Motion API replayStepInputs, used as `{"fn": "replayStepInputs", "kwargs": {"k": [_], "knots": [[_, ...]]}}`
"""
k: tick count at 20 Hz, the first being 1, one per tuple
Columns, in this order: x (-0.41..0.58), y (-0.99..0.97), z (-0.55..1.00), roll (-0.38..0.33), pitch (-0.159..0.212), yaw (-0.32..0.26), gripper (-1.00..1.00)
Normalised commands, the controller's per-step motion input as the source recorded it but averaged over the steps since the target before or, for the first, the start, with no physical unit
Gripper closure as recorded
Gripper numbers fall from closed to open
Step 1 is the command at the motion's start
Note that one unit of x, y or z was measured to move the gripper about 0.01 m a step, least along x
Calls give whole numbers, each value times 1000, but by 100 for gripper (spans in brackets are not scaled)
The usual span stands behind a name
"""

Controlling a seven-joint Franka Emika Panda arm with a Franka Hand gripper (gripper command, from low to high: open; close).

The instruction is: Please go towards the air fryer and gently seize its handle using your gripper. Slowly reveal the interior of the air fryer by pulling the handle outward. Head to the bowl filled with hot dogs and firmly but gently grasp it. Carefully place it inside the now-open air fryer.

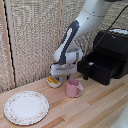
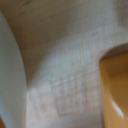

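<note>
Now the hand point(image 1: 56, 75) sits low over the bowl point(image 1: 53, 81), gripper open; cup point(image 1: 74, 88) just beside it, so a careless lift could tip either, spilling hot dogs point(image 1: 52, 79).

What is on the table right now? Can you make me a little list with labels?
air fryer: black box at the exterior view's right, drawer pulled out
handle: on the drawer front, nothing touching it
bowl: small, with yellow-orange hot dogs, directly under the tool
tool: down at the bowl; gripper open
pink cup: next to the bowl
plate: big, white, patterned rim, near front
table: light wood
</note>
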Motion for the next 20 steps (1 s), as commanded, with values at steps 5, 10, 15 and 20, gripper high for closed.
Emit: {"fn": "replayStepInputs", "kwargs": {"k": [5,10,15,20], "knots": [[15,-2,-77,1,17,60,100],[12,-11,33,3,-1,-16,100],[-113,-120,386,47,2,-23,100],[-216,-214,838,88,59,-14,100]]}}
